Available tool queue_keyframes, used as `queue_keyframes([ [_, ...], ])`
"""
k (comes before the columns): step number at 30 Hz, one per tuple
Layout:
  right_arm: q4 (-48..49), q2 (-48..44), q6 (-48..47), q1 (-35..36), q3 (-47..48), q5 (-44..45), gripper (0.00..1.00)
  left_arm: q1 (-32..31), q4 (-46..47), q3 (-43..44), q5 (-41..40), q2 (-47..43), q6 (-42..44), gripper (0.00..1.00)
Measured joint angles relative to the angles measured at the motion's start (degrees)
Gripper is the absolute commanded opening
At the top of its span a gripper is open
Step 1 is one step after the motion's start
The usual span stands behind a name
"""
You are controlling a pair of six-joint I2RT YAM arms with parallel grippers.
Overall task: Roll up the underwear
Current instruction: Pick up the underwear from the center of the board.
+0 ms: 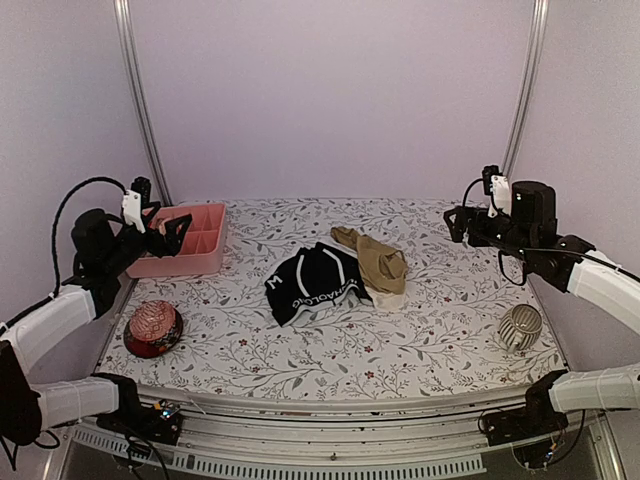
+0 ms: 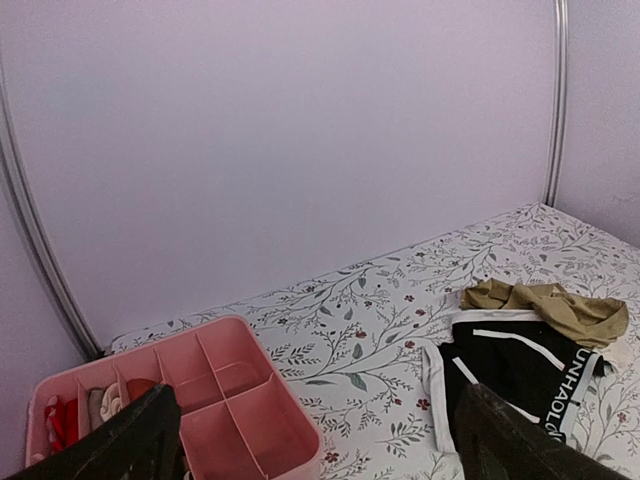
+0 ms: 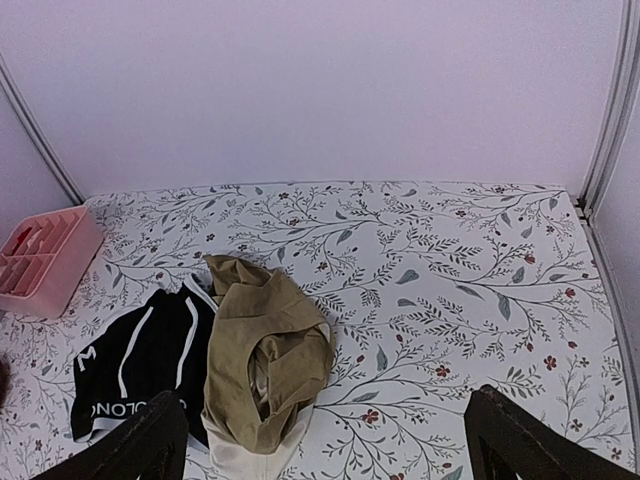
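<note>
Both pieces lie loose and unrolled near the middle of the table, which has a flowered cover. The black underwear is crumpled flat with its white-lettered waistband turned toward the near edge and white trim showing along its sides. The tan underwear lies just to its right, bunched up and touching the black piece along that side, with a pale band at its near end. The left gripper hangs over the near left end of a pink tray at the far left of the table. Its fingers stand wide apart with nothing between them. The tray is split into compartments, and those at its left end hold some red and pale cloth. The right gripper hovers at the far right, above the table and well apart from the clothing. It too is spread wide and empty, its fingers framing some of the tan underwear and bare table in the wrist view. A red patterned globe sits near the front left corner, and a pale ribbed cup lies near the front right.
</note>
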Motion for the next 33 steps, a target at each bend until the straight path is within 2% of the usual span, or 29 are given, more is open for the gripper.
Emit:
queue_keyframes([
  [16, 0.22, -0.22, -0.04, 0.26, -0.07, -4.52, 0.99, 0.15, 1.27, 0.00, 3.76, 1.38, -0.24, 0.98],
  [27, 0.90, 12.02, -0.35, 3.39, 1.11, -7.89, 0.99, 0.02, 1.16, 0.00, 6.34, 3.10, 0.46, 0.99],
  [33, 0.68, 22.88, -1.25, 7.93, 7.72, -4.96, 0.99, -0.48, 0.98, 0.00, 6.82, 3.96, 1.14, 0.99],
])
